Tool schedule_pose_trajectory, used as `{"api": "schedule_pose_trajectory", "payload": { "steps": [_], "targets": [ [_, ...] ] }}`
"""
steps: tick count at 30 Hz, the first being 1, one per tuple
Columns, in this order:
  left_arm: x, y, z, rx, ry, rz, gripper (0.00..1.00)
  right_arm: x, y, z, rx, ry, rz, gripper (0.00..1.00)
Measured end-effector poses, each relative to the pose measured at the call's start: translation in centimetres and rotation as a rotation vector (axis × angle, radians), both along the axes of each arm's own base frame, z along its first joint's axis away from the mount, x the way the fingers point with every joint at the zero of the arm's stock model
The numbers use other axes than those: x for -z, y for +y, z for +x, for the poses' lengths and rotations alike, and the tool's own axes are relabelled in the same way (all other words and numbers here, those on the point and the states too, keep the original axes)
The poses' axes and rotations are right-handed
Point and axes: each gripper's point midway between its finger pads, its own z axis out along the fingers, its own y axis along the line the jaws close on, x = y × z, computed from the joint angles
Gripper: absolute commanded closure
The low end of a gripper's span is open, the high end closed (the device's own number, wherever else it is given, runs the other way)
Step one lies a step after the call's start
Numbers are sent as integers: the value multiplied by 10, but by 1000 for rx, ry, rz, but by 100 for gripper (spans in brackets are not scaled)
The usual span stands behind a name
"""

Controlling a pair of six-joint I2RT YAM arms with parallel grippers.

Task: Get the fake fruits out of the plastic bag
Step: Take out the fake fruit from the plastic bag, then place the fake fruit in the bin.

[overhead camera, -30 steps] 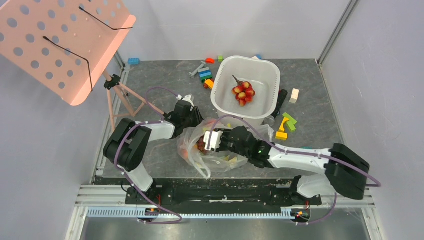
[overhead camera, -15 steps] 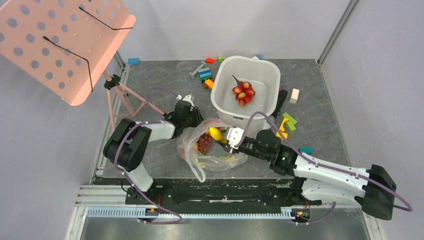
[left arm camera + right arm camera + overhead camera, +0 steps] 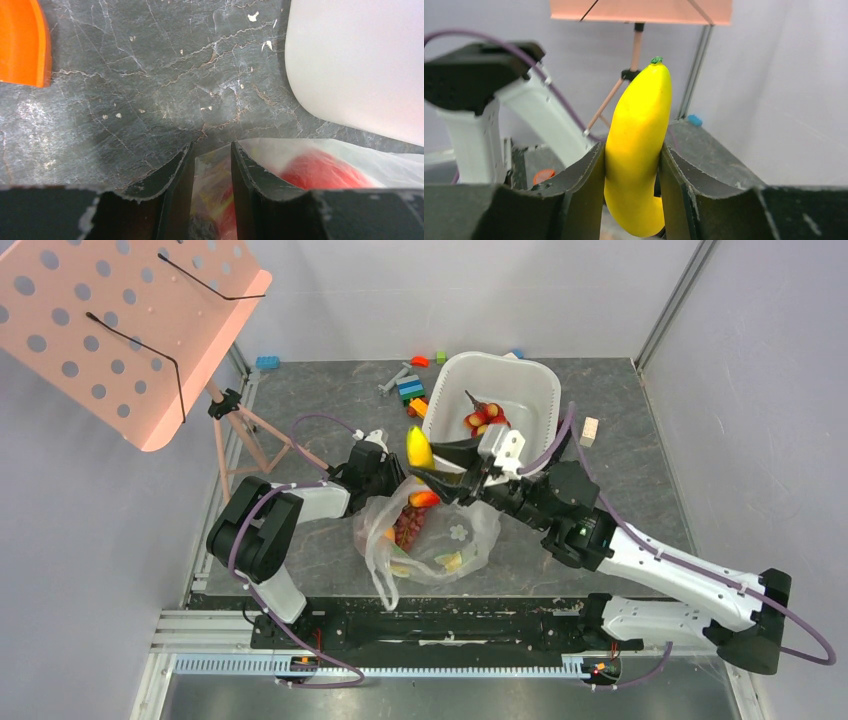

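Yellow banana [image 3: 639, 150] is out of the plastic bag [image 3: 445, 540], clamped in the right claw [image 3: 631, 165] up by the white basin [image 3: 540, 380]; left claw [image 3: 212, 170] is part open at the bag's rim on the counter [image 3: 330, 390]. Next, I'd guess, it needs setting in the basin, since other fruits [image 3: 408, 527] sit inside the bag

1. In the top view, the right gripper [image 3: 432, 472] and its wrist are covering the white basin's [image 3: 540, 375] near-left rim and part of the grape bunch [image 3: 480, 418].
2. The plastic bag's [image 3: 470, 540] film is blurring the fruits inside, but a dark reddish cluster [image 3: 408, 527] is showing plainly as grapes.
3. In the left wrist view, a red fruit [image 3: 320, 172] is showing blurred behind film, with the bottom edge cutting it off.
4. The left edge is cutting off an orange piece [image 3: 22, 42].
5. In the right wrist view, the banana's [image 3: 639, 140] lower end is showing between the fingers.
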Motion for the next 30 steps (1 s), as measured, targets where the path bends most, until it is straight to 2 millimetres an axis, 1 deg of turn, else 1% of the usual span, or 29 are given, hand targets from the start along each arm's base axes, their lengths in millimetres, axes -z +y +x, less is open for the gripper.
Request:
{"api": "schedule_pose_trajectory", "payload": {
  "steps": [1,4,6,10,13,17,19,20,21,23,25,27,29,30],
  "targets": [
    [0,0,0,1,0,0,61,-12,-2,4,17,1,24,70],
    [0,0,0,1,0,0,61,-30,-7,13,53,10,57,70],
    [0,0,0,1,0,0,60,-32,-10,18,72,19,61,71],
    [0,0,0,1,0,0,61,-22,-17,34,134,49,38,71],
    [0,0,0,1,0,0,61,-14,-31,68,254,82,9,72],
    [0,0,0,1,0,-1,60,-10,-50,130,452,107,-50,72],
    [0,0,0,2,0,-1,61,-3,-58,159,529,119,-86,72],
    [0,0,0,2,1,-1,60,3,-64,176,571,130,-109,71],
    [0,0,0,2,1,-1,60,13,-71,196,615,146,-137,71],
    [0,0,0,2,1,-2,60,34,-83,227,681,182,-186,71],
    [0,-1,0,3,1,-2,60,68,-99,260,747,234,-255,70],
    [0,-1,0,3,1,-3,61,103,-111,284,795,289,-327,69],
    [0,-1,0,3,1,-2,60,141,-123,302,828,346,-402,68],
    [0,-1,0,3,1,-2,60,156,-126,307,835,370,-430,68]
  ]
}}
